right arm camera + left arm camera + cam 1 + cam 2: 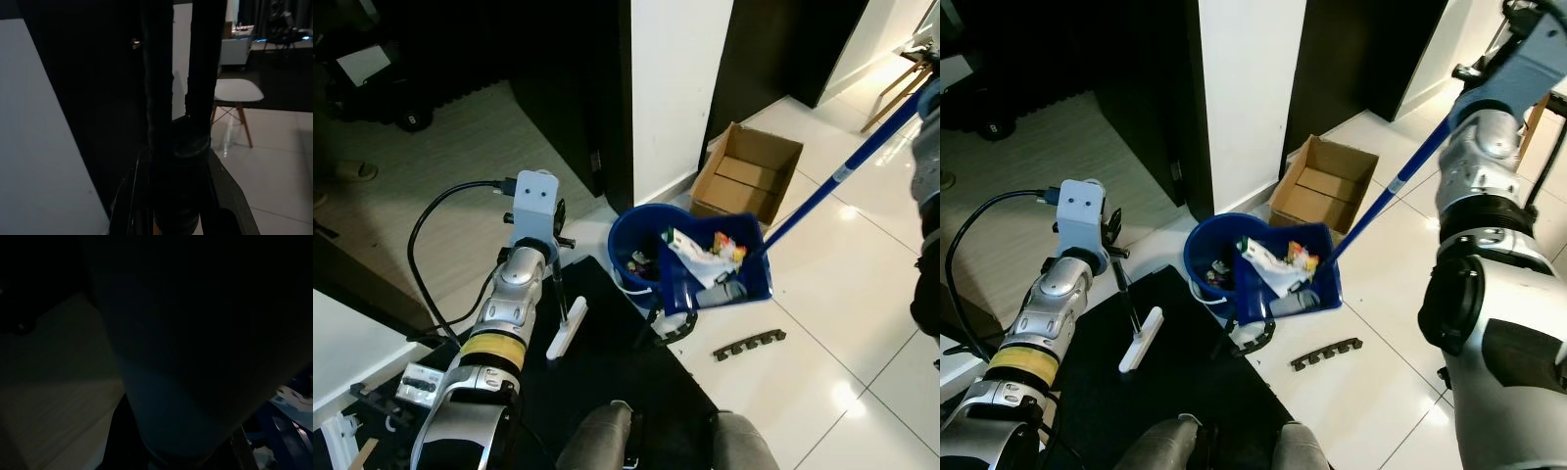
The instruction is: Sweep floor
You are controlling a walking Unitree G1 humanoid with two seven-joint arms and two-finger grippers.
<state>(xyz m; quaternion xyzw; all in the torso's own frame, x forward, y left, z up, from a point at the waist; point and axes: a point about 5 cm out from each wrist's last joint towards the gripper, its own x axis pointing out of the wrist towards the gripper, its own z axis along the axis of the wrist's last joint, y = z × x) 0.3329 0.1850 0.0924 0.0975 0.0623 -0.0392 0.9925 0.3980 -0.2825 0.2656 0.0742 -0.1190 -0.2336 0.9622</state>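
A blue dustpan [729, 279] loaded with white paper and coloured wrappers tilts over the rim of a blue bucket [628, 245] that has scraps inside. Its long blue handle [832, 181] rises to the right, up to my right arm [1489, 147]. My right gripper [178, 98] is shut on the handle's dark top end. My left gripper [548, 247] holds a thin black stick with a white brush head [566, 328], which rests on the black mat [607, 382] left of the bucket.
An open cardboard box [747, 171] lies behind the bucket beside a white pillar [680, 88]. A black notched strip [749, 343] lies on the glossy tiles. A white chair [237, 93] stands farther off. A white ledge [342, 343] is at my left.
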